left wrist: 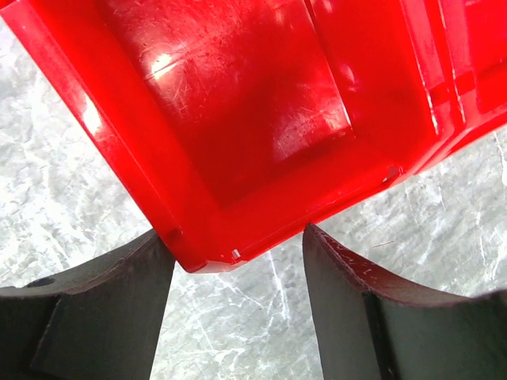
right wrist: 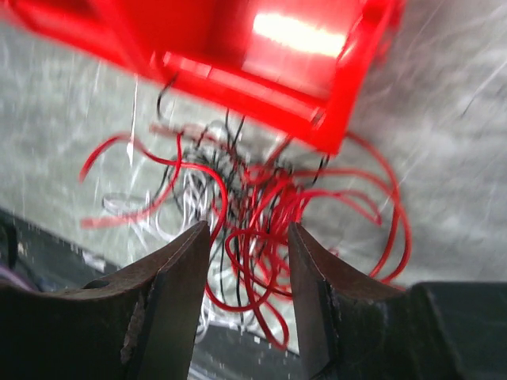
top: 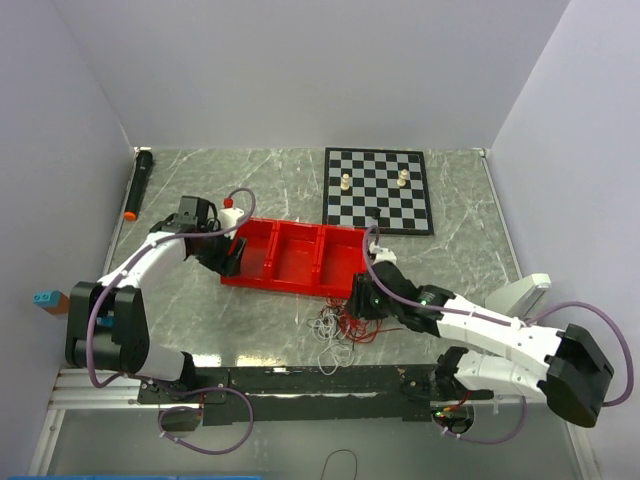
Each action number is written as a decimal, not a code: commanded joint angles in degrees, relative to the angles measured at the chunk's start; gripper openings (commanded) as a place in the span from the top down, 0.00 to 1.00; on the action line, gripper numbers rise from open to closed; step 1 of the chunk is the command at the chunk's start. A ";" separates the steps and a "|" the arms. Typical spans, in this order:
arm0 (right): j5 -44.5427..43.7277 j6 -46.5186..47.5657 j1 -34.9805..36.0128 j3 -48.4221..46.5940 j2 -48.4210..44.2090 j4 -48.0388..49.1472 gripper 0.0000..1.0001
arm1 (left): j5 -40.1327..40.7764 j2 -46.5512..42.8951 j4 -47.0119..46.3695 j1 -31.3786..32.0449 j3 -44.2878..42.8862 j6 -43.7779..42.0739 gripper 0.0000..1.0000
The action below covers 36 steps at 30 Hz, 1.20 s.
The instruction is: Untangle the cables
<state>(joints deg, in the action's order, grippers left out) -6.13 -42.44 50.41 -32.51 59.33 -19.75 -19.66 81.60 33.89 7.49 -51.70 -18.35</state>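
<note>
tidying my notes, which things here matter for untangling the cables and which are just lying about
Job: tangled cables, red tray beside them.
Lying about: chessboard, three chess pieces on it, black marker, blue block.

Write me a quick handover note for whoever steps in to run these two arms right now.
Left tool: open, straddling a corner of the red tray.
Right tool: open around the cables, not clamped.
Cables: one tangled bunch of red, white and black on the table, at the tray's near edge.
Done: nothing separated yet.
To do: grip a strand, pull the colours apart.
</note>
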 commanded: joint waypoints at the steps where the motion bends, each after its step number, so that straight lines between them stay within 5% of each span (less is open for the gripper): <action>1: 0.15 -2.56 3.20 1.48 -3.52 -2.40 0.48 | -2.22 -2.59 0.65 1.56 0.64 -0.81 0.32; 12: 5.69 3.76 4.78 -9.31 10.80 6.03 0.49 | -2.92 -4.52 4.60 4.29 -2.43 -1.07 0.25; 19: 6.84 4.11 5.40 -12.14 9.93 5.34 0.48 | -7.40 -4.79 12.50 4.29 -11.04 -1.42 0.01; 23: 6.22 4.03 5.40 -8.89 5.90 2.79 0.47 | -10.31 -4.70 16.29 5.78 -14.03 -2.13 0.03; 36: -0.63 5.87 5.40 -4.31 -4.83 -6.26 0.49 | -8.55 -1.01 14.28 24.32 -17.73 2.35 0.06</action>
<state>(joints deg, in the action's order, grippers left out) -3.44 -37.41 55.44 -37.30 57.28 -21.96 -27.18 79.11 48.82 28.03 -66.15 -17.80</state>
